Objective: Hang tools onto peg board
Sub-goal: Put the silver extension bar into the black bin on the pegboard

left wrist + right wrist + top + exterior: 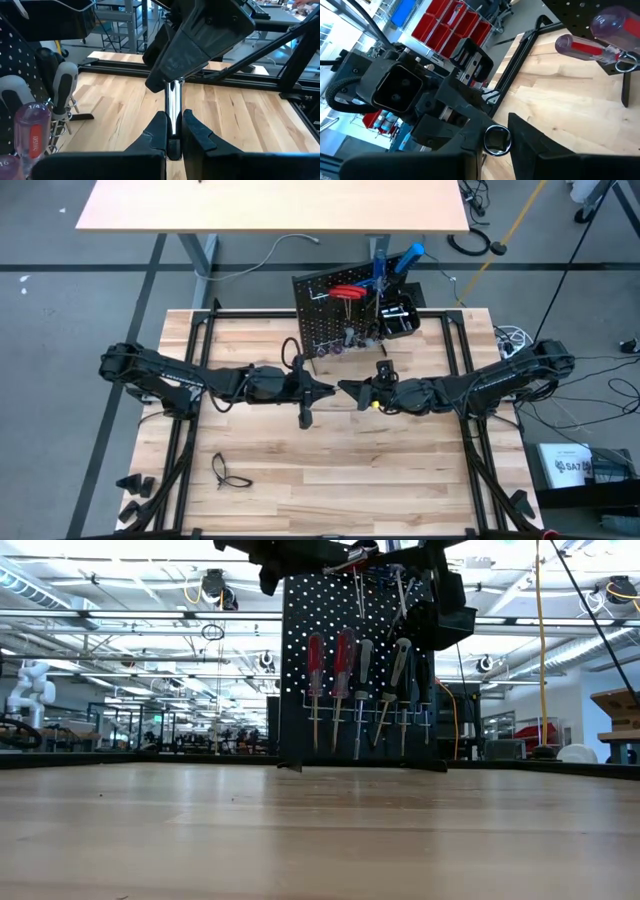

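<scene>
Above the middle of the table my two grippers meet tip to tip on one tool, a silver shaft point(172, 107) with a round hollow end point(496, 139). My left gripper point(322, 389) is shut on the shaft. My right gripper point(347, 389) comes from the opposite side and is closed at the shaft's hollow end. A dark part point(305, 416) sticks out beside my left gripper toward the near edge; whether it is the tool's handle I cannot tell. The black peg board point(330, 315) stands upright at the far side, with red-handled and grey-handled screwdrivers point(316, 660) hanging in its rail. My left gripper pinches the silver shaft point(172, 125) between its two fingers point(159, 131), coming nearly level from the table's left. The shaft runs on past the fingertips into my right gripper and is clear of the table. My right gripper has the shaft's round hollow end point(496, 139) between its two fingers point(525, 137), coming nearly level from the table's right with the wrist rolled. The end faces the wrist camera. The tool hangs clear of the table.
A black bin point(400, 315) hangs on the peg board's right side, and blue handles point(405, 260) rise above it. A small dark piece point(382, 367) lies in front of the board. A black looped cord point(228, 470) lies near left. Black frame rails point(190, 360) border the tabletop.
</scene>
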Available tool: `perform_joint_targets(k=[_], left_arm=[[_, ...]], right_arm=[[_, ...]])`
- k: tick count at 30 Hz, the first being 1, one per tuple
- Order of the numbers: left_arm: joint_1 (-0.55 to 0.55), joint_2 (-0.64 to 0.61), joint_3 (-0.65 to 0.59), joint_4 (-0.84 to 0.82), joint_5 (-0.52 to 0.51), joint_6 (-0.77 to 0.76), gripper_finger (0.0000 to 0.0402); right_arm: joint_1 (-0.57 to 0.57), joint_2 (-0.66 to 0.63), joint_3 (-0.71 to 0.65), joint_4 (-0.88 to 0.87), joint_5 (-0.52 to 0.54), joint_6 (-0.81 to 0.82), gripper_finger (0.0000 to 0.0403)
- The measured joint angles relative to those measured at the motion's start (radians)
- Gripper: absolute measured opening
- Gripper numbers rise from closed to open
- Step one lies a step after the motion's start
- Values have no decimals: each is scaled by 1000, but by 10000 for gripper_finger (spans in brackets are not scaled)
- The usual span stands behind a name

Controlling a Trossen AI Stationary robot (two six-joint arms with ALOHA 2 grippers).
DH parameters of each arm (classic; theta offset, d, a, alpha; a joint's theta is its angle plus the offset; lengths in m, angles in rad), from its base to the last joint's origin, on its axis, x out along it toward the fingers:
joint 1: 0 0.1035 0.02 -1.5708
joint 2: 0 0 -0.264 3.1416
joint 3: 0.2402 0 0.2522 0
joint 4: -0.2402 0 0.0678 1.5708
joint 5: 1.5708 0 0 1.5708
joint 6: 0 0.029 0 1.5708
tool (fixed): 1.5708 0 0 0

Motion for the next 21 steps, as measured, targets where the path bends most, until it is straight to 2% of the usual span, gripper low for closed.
perform_joint_targets(k=[3, 8, 14, 17, 21], left_arm=[[0, 1, 0, 4, 3, 1, 41], [0, -1, 2, 0, -3, 8, 122], [0, -40, 0, -119, -4, -49, 207], [-1, -88, 1, -161, 6, -50, 227], [0, -148, 1, -240, -31, -44, 233]], right_arm=[[1, 4, 0, 4, 27, 1, 53], [1, 5, 0, -4, 37, -15, 53], [4, -63, 0, -18, 41, -70, 53], [5, -128, 0, -55, 42, -109, 53], [4, -232, 0, -137, 79, -164, 53]])
